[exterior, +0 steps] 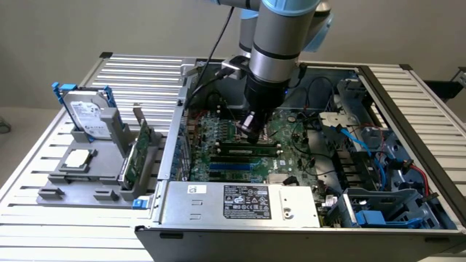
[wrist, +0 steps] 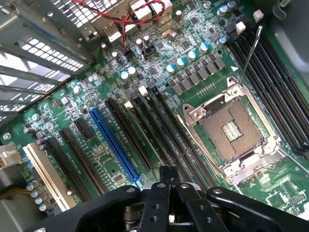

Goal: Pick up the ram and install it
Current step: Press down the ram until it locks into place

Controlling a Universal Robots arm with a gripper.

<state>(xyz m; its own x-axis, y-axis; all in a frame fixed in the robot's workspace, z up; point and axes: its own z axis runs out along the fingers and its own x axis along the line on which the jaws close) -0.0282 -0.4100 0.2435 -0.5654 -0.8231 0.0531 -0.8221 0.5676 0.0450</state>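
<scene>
Now my gripper (exterior: 251, 132) sits low inside the open computer case (exterior: 407, 180), jaws closed with nothing held.

From the exterior view I see the ram (exterior: 248, 146) lying seated in a slot on the motherboard (exterior: 291, 158), directly under the fingertips, near the middle of the board; a hard drive (exterior: 87, 115) and an expansion card (exterior: 137, 155) stand in the grey holder (exterior: 73, 185) at the bench's left edge. From the wrist view, the gripper (wrist: 166, 186) hangs above black slots beside 1 blue slot (wrist: 113, 145) and the empty CPU socket (wrist: 231, 130).
</scene>
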